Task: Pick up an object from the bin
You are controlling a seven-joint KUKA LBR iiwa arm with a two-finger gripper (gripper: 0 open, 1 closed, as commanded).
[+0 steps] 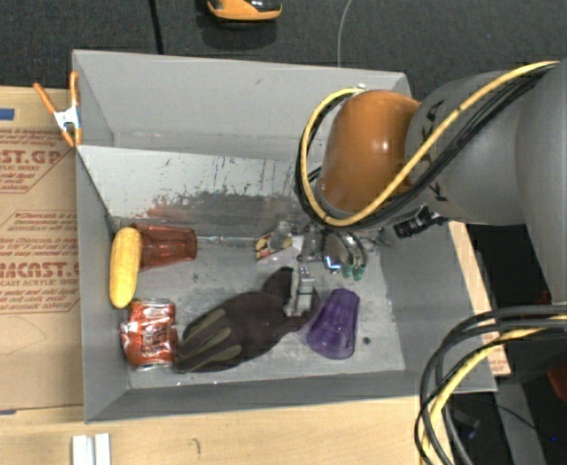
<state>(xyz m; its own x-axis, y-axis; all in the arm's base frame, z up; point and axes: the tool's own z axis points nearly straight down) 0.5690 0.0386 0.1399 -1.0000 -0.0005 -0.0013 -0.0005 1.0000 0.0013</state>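
From where I stand, the pick looks barely begun. The arm point(496, 134) reaches in from the right, its orange cover point(365, 153) hanging over the right half of the grey bin point(235, 95). The jaws are down low near the floor of the bin. They sit over the cuff end of a dark glove point(235, 327), which lies flat in the front middle with its fingers spread toward the left. A purple cup point(333, 325) lies on its side just beside that cuff, on the right.

I cannot tell whether the jaws are open or shut, and I cannot say they have hold of anything. The tip seems to meet the edge of the glove, but nothing is clearly pinched.

Everything else rests on the floor of the bin:
- A yellow banana-like thing point(124, 265) is at the far left.
- A red see-through cup point(167, 244) lies on its side, touching it.
- A crushed red can point(147, 333) sits in the front left corner, against the glove's fingertips.
- A small pale-and-orange scrap point(268, 246) lies just behind the jaws.

By my reckoning the approach is made. The grip itself, the lift, and getting the thing clear of the bin are all left to do. The glove is limp cloth, so it may slide or drape instead of coming up cleanly.
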